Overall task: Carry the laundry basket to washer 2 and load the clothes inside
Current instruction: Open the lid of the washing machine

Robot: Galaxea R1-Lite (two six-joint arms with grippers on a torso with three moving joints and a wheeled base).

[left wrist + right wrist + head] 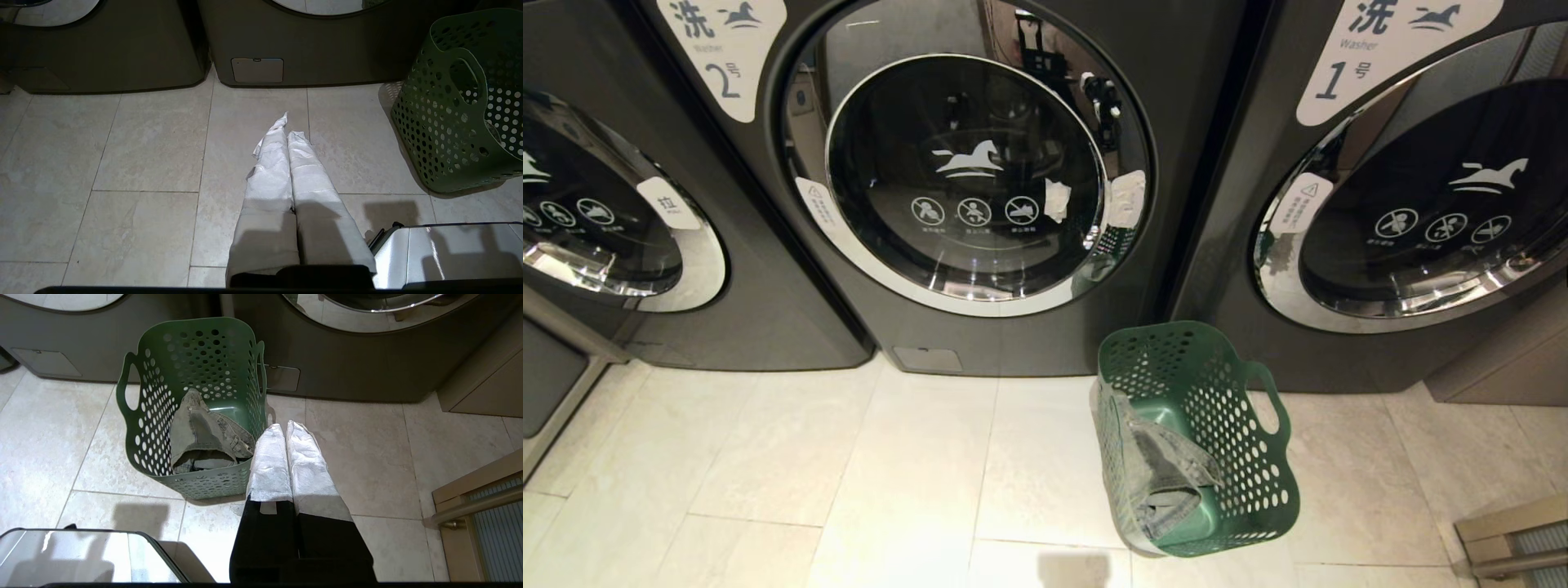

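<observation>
Washer 2 (980,180) in middle of row, round door closed. Laundry basket (1225,408) stands on tiled floor (849,474) just before gap between washer 2 and washer 1 (1405,204). Clothes (1168,474) lie inside basket. Left gripper (288,132) and right gripper (284,426) above floor, fingers pressed together, grasping nothing; right one just beside basket.

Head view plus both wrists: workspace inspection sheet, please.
Surface: pale tiled floor.
Job's things: laundry basket upright on the floor before the gap between washer 2 and washer 1; clothes inside it; washer 2's door shut.
Clutter: nothing seen.
Grippers: left gripper and right gripper low over the floor, jaws shut, empty; right one beside the basket.
Cables: nothing seen.
Surroundings: third washer at left.
</observation>
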